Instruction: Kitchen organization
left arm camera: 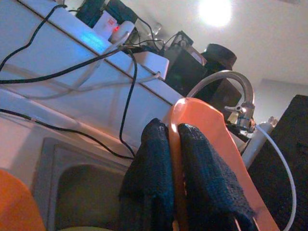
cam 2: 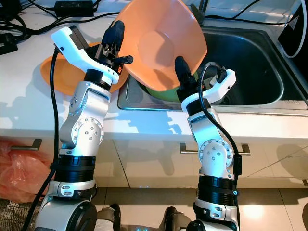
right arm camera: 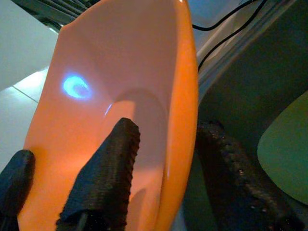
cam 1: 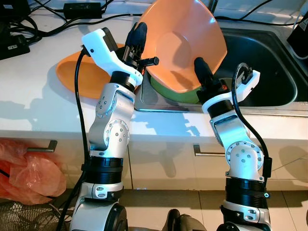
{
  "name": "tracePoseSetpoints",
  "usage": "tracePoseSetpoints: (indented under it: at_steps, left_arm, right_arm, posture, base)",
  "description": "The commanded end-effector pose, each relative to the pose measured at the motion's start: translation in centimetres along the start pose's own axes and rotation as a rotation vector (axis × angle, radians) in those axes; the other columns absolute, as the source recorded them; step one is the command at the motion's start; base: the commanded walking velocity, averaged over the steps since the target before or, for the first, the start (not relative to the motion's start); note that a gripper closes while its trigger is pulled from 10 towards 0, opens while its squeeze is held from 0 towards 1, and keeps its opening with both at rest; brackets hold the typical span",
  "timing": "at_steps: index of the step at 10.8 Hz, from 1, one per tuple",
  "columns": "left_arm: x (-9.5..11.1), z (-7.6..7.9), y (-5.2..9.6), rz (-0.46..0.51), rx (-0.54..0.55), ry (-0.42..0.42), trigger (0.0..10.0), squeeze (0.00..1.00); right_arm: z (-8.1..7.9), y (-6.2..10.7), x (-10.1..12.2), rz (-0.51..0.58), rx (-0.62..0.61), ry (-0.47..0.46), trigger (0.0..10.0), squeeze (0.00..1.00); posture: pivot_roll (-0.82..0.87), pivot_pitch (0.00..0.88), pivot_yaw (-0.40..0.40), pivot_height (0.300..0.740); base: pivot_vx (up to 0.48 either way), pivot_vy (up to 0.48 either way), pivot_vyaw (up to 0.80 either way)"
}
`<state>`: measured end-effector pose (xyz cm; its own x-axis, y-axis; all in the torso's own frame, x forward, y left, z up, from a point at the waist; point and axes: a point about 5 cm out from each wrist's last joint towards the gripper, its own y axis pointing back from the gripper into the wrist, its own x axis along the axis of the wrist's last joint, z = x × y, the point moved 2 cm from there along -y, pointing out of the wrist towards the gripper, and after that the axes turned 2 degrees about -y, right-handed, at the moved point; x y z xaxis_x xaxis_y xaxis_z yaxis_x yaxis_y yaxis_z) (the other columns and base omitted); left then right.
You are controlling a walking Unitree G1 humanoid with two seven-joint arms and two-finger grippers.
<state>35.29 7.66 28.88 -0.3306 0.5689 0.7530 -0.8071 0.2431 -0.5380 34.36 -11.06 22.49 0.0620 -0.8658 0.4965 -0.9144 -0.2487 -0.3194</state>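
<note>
A: In the left eye view, what does the left arm hold?
B: One orange bowl [cam 1: 185,43], tilted up over the sink [cam 1: 269,72]. The left pincer [cam 1: 136,41] clamps its rim at 9 o'clock of the bowl, the right pincer [cam 1: 204,72] is open around the rim at 5 o'clock. I count two more dishes: an orange plate [cam 1: 84,79] on the white table [cam 1: 38,110] at 9 o'clock, and a green bowl [cam 1: 175,95] in the sink under the lifted one.

A: And the right eye view?
B: The same scene. Black cables [cam 2: 29,14] lie on the table at 11 o'clock, a drawer handle [cam 2: 185,150] is below. I can read no writing.

A: The left wrist view?
B: Two black fingers [left arm camera: 202,178] are narrow, with the orange rim between them. A curved faucet [left arm camera: 231,84] stands behind.

A: The right wrist view?
B: One finger [right arm camera: 108,178] is inside the bowl, the other [right arm camera: 236,178] outside, with the wall loose between them. The green bowl [right arm camera: 286,149] is at 3 o'clock.
</note>
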Motion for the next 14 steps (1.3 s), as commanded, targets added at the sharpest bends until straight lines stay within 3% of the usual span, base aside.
tracePoseSetpoints:
  at_steps: [1,4,10,11,13,14]
  left_arm:
    - [0.3,0.9,0.0,0.034,-0.016,0.016,10.0,0.00]
    - [0.7,0.4,-0.1,0.057,0.020,-0.033,10.0,0.00]
    - [0.4,0.9,0.0,0.044,0.001,-0.042,10.0,0.00]
    - [0.0,0.8,-0.1,0.018,-0.002,-0.109,10.0,0.00]
    - [-1.0,1.0,0.0,-0.030,-0.026,-0.166,10.0,0.00]
    - [-1.4,1.0,0.0,-0.050,-0.024,-0.181,10.0,0.93]
  right_arm:
    - [0.3,0.1,0.2,0.004,-0.007,0.000,0.0,0.00]
    - [0.1,0.1,0.1,0.003,0.000,-0.004,0.0,0.00]
    - [0.0,0.0,0.0,-0.002,0.006,-0.012,0.0,0.00]
    - [0.0,0.0,0.0,-0.003,0.008,-0.013,0.0,0.00]
    - [0.0,0.0,0.0,0.000,0.008,-0.017,0.0,0.00]
    - [0.0,0.1,0.0,0.001,0.007,-0.018,0.0,0.00]
  posture:
    - [0.15,0.172,-0.056,0.740]
    - [0.14,0.168,-0.056,0.740]
    - [0.15,0.170,-0.058,0.740]
    - [0.15,0.171,-0.057,0.740]
    - [0.15,0.173,-0.055,0.740]
    - [0.15,0.174,-0.054,0.740]
  base:
    - [0.000,0.000,0.00]
    - [0.000,0.000,0.00]
    - [0.000,0.000,0.00]
    - [0.000,0.000,0.00]
    - [0.000,0.000,0.00]
    - [0.000,0.000,0.00]
